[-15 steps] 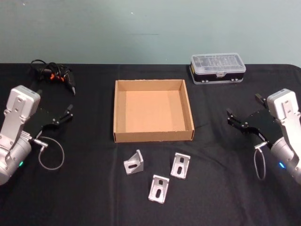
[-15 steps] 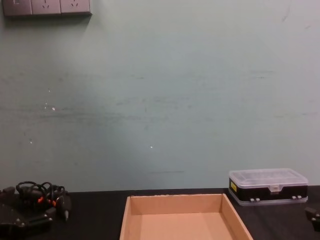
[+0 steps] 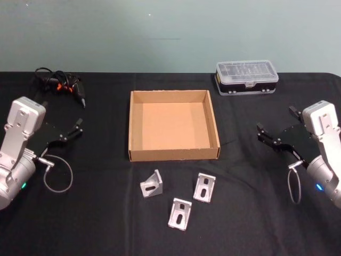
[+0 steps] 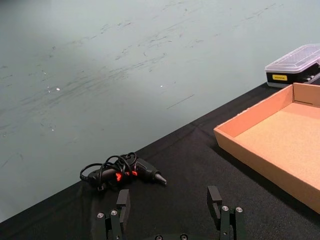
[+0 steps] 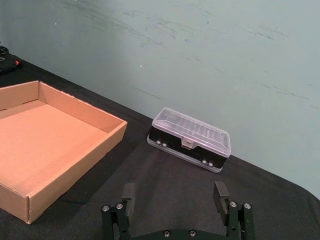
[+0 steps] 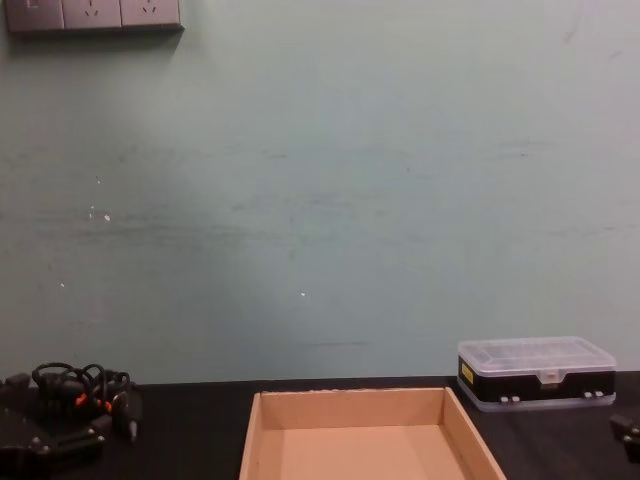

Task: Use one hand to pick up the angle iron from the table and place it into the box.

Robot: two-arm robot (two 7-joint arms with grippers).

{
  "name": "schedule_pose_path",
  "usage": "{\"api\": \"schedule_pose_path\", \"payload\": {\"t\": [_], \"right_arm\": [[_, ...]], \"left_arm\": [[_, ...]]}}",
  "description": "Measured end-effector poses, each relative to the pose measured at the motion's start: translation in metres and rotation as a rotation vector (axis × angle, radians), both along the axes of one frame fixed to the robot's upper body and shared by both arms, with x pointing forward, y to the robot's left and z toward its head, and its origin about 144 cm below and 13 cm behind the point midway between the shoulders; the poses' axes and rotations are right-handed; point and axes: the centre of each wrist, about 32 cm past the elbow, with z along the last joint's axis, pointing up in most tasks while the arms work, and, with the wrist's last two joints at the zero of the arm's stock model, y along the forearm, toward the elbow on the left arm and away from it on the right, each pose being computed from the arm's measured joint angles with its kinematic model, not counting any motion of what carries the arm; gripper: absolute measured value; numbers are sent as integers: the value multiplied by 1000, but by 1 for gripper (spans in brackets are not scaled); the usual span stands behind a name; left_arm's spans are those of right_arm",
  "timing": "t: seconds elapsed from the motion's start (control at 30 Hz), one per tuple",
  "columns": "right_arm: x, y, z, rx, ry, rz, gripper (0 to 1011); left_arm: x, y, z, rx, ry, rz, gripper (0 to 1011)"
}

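Three silver angle irons lie on the black table in front of the box: one on the left, one on the right, one nearest me. The tan cardboard box stands empty at the table's middle. My left gripper hovers open at the left side, well away from the irons. My right gripper hovers open at the right side, also apart from them.
A clear-lidded black plastic case stands at the back right. A black and orange corded tool lies at the back left. Wall sockets are on the green wall.
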Motion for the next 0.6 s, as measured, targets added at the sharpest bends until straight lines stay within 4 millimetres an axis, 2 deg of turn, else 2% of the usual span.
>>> {"api": "schedule_pose_path", "payload": {"t": [0.6], "right_arm": [[0,0,0,0,0,0,1000]], "left_arm": [[0,0,0,0,0,0,1011]]}}
